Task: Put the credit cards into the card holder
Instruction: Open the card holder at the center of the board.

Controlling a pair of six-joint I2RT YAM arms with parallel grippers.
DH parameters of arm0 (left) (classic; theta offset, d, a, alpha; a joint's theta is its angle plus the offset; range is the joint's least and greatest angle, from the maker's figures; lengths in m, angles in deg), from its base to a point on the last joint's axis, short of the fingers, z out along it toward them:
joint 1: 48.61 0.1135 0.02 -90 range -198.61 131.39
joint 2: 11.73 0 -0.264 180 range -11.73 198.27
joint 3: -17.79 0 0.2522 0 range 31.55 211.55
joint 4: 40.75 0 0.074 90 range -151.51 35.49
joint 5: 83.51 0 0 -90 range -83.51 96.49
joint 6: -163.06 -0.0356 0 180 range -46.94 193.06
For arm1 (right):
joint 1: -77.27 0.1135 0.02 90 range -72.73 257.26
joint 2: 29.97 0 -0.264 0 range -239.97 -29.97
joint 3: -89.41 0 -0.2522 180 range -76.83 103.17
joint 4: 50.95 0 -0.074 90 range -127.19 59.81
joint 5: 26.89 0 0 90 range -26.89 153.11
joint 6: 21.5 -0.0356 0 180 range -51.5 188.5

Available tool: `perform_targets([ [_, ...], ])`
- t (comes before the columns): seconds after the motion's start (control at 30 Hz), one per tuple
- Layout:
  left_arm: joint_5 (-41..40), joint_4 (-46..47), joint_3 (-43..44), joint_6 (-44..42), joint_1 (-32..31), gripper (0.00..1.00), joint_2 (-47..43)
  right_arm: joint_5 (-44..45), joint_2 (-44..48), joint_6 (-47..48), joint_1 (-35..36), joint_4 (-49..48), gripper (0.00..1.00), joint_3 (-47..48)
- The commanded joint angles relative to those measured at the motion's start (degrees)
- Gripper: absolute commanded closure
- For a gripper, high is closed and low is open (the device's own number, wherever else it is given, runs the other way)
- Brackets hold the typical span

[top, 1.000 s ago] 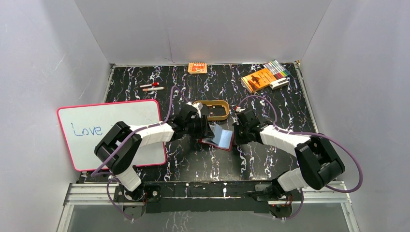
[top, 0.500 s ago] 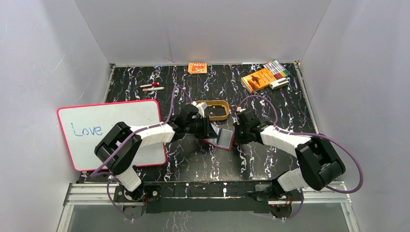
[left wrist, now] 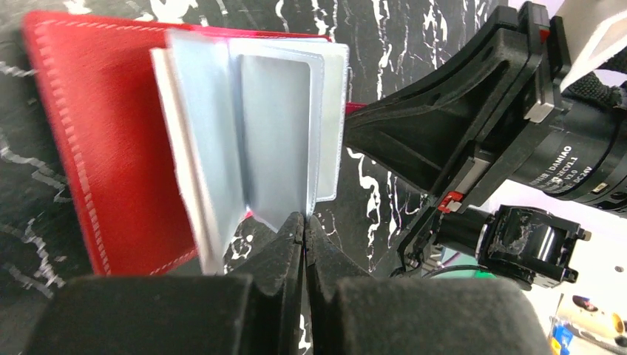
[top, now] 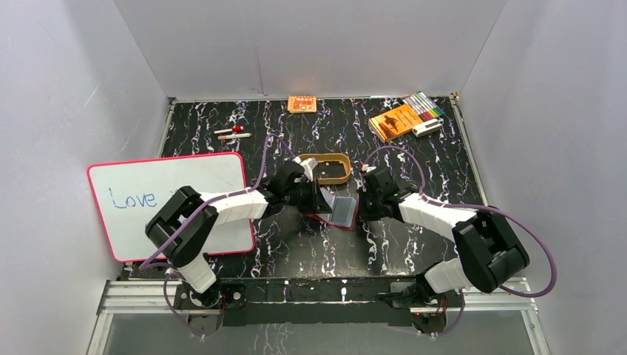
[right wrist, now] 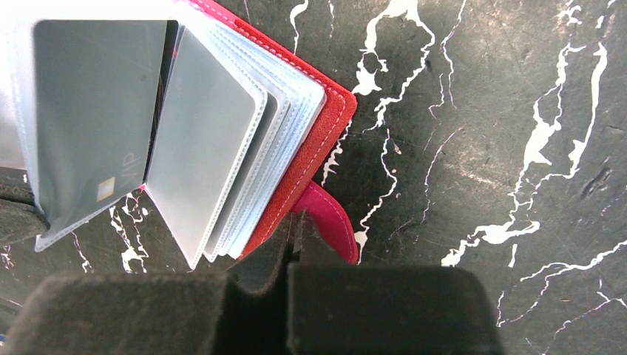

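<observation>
The red card holder (top: 340, 213) lies open on the black marbled table between my two grippers, its clear sleeves fanned out. My left gripper (top: 319, 201) is shut on the edge of one sleeve (left wrist: 277, 133), its fingertips pinched together in the left wrist view (left wrist: 304, 220). A grey credit card (right wrist: 96, 96) marked VIP sits inside that sleeve. My right gripper (top: 360, 209) is shut on the red cover's edge beside the snap tab (right wrist: 336, 222), and the right wrist view (right wrist: 298, 222) shows its jaws closed there. I see no loose card on the table.
A tan oval tray (top: 329, 168) stands just behind the holder. A whiteboard (top: 177, 200) lies at the left. An orange booklet (top: 394, 120) and markers (top: 423, 103) are at the back right. An orange packet (top: 302, 103) and pens (top: 233, 133) are at the back.
The sleeve lying beside the one held by my left gripper now looks darker grey from above, not light blue. Both arms have barely shifted.
</observation>
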Motion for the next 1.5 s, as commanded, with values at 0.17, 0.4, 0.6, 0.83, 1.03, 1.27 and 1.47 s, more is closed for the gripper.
perform_targets([
  [0.17,-10.6,-7.3,-9.8,2.7,0.0,1.0,-11.1,-3.1,1.4,1.2,0.0,-2.1,1.0,-0.5],
  [0.4,-12.3,-9.9,-13.0,3.7,-0.1,1.0,-15.1,-6.0,3.2,1.3,0.0,-3.1,1.0,-0.8],
  [0.6,-15.5,-16.8,-9.0,1.1,-0.2,0.88,-19.2,-6.4,3.7,0.5,0.1,-2.7,1.0,-1.0],
  [0.83,-14.0,-17.2,-2.9,-1.0,-0.2,0.5,-19.6,-6.2,6.6,-4.3,0.1,-2.6,0.78,-1.7],
  [1.03,-14.5,-15.3,-1.0,-1.4,-0.1,0.54,-13.8,-7.0,7.6,-11.6,-0.3,-3.7,0.65,-3.5],
  [1.27,-18.4,-15.4,-2.7,-1.5,-0.1,0.63,-9.5,-8.3,11.4,-19.2,-0.6,-5.8,0.52,-8.6],
  [1.47,-19.2,-13.2,-4.6,-1.2,0.0,0.68,-6.4,-4.0,16.2,-19.9,-0.8,-3.2,0.45,-9.8],
])
